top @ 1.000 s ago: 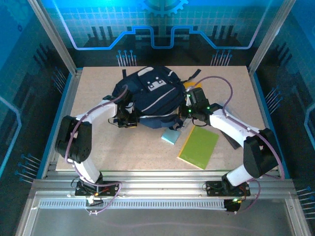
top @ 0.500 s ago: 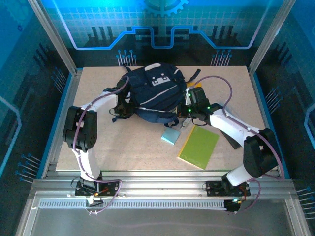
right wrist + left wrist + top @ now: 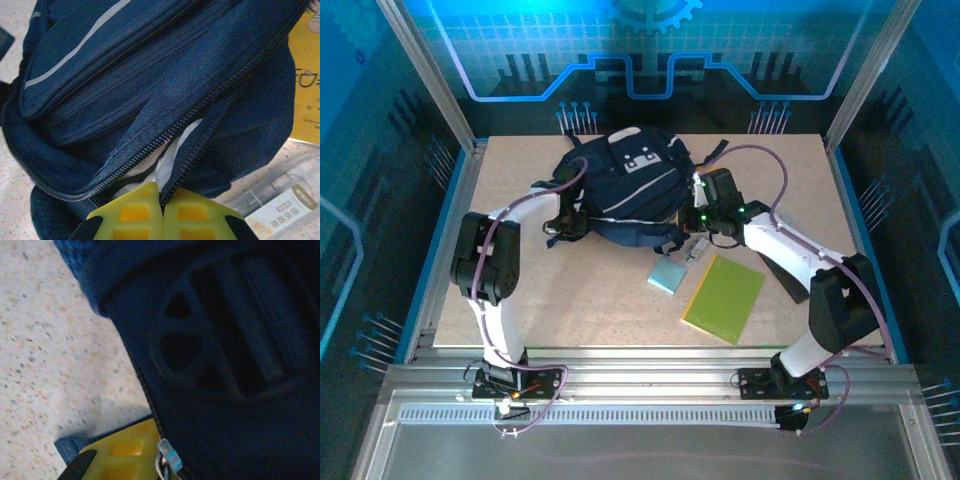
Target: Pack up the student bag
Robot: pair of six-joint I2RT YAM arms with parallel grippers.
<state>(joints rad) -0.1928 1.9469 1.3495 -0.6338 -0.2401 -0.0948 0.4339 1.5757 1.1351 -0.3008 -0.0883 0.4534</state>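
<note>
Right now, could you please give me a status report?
Left pincer shut beside student bag. Right pincer shut on its zip edge. Green book, blue pad unpacked in front.

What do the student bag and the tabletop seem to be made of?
Student bag: woven, synthetic-looking fabric in matte navy, with visible weave and zip teeth. Tabletop: pale, speckled, matte board; chipboard or stone-look laminate, cannot tell which.

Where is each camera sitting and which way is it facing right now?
Top external: above and behind the bases, looking down at the table; both arms reach the student bag.
Left wrist: beside the bag, facing its dark fabric; left gripper at the bottom edge.
Right wrist: facing the bag's zip; right gripper shut there.
All three share the bag.
</note>
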